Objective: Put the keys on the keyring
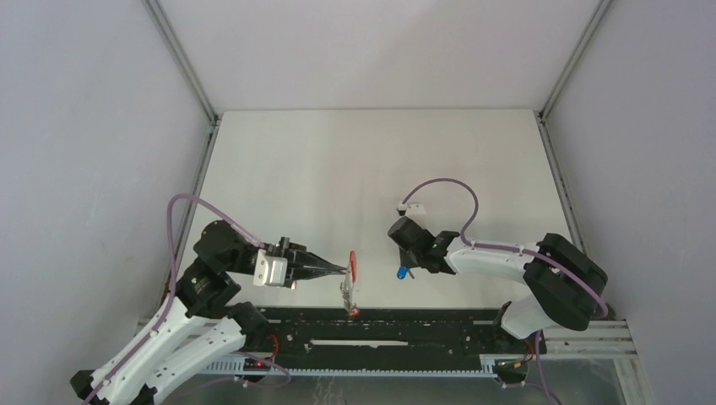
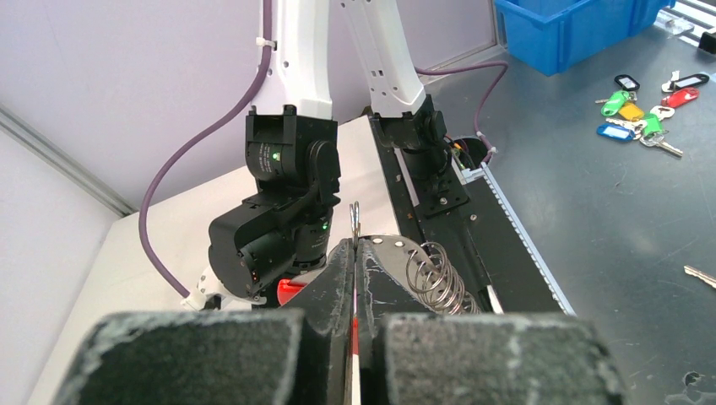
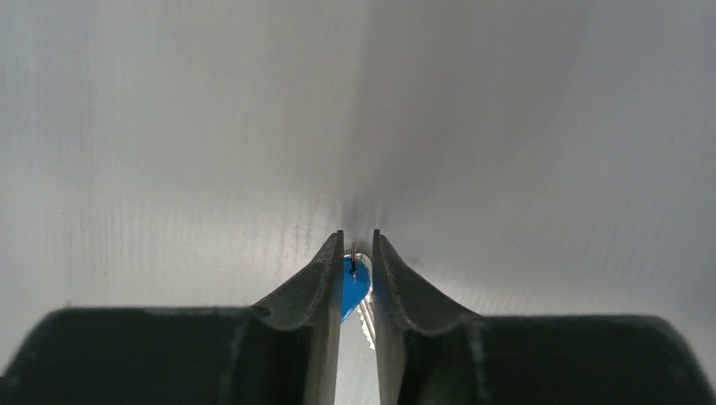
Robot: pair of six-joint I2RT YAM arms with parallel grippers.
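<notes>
- Left gripper [image 2: 354, 250] pressed tight on the red keyring [image 1: 353, 265], silver rings [image 1: 346, 292] dangling under it
- Right gripper [image 3: 357, 243] parted just a slit, blue-tagged key [image 3: 354, 291] sitting in the gap, low over the white worktop [image 1: 338, 169]
- Keyring well above the key, not touching

Left claw [image 1: 342, 270] pinched shut, pointing inward; right claw [image 3: 357, 240] narrowly parted, apparently slack, arm reaching left.

Bright, diffuse, even light leaves the white worktop [image 1: 355, 169] beyond the jaws nearly shadowless; the right wrist view goes soft just behind the jaws.
</notes>
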